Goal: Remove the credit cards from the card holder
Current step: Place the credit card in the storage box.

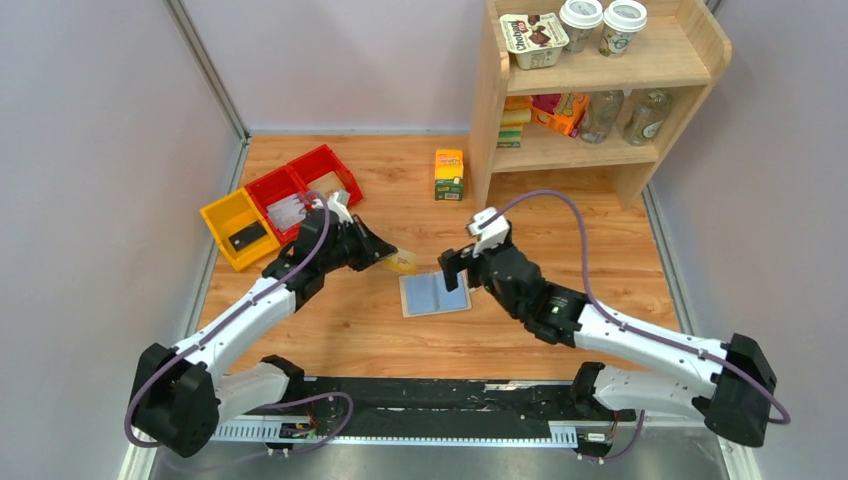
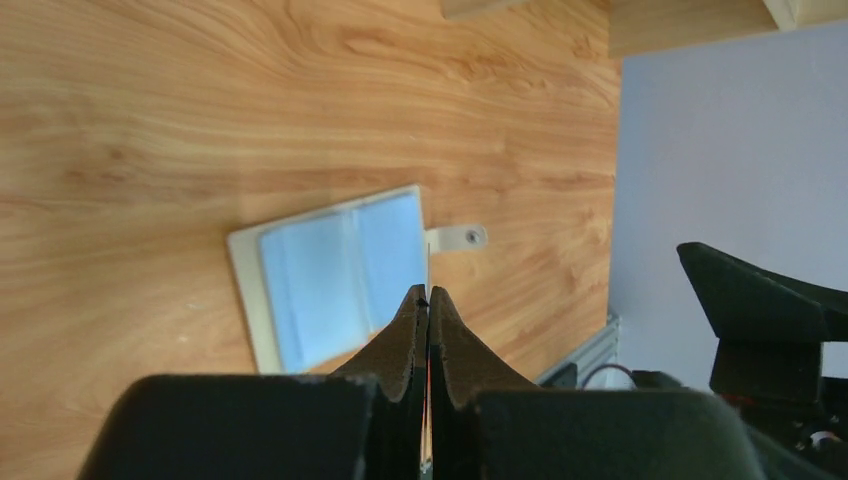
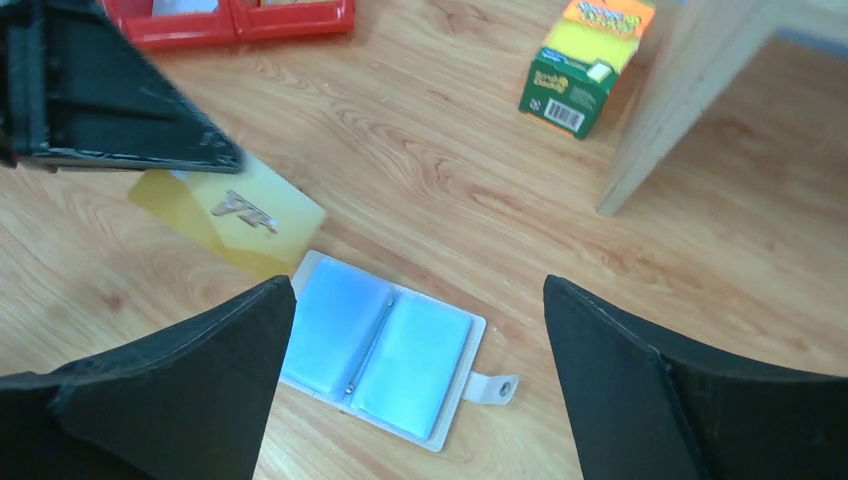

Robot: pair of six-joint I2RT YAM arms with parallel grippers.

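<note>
The card holder (image 1: pixel 435 293) lies spread open on the wooden table, light blue inside (image 3: pixel 385 345), with its small tab (image 3: pixel 495 385) at the right. My left gripper (image 1: pixel 385 255) is shut on a gold-yellow credit card (image 3: pixel 230 215), held just left of the holder and above the table. In the left wrist view the jaws (image 2: pixel 428 293) press together on the card's thin edge (image 2: pixel 428 268), with the holder (image 2: pixel 335 275) beyond them. My right gripper (image 1: pixel 455 270) hovers over the holder, open (image 3: pixel 418 285), with nothing between its fingers.
Red bins (image 1: pixel 300 190) and a yellow bin (image 1: pixel 238 228) stand at the back left. A green and yellow box (image 1: pixel 449 174) stands next to the wooden shelf (image 1: pixel 590 150), which holds cups and bottles. The shelf's leg (image 3: pixel 680 100) shows in the right wrist view.
</note>
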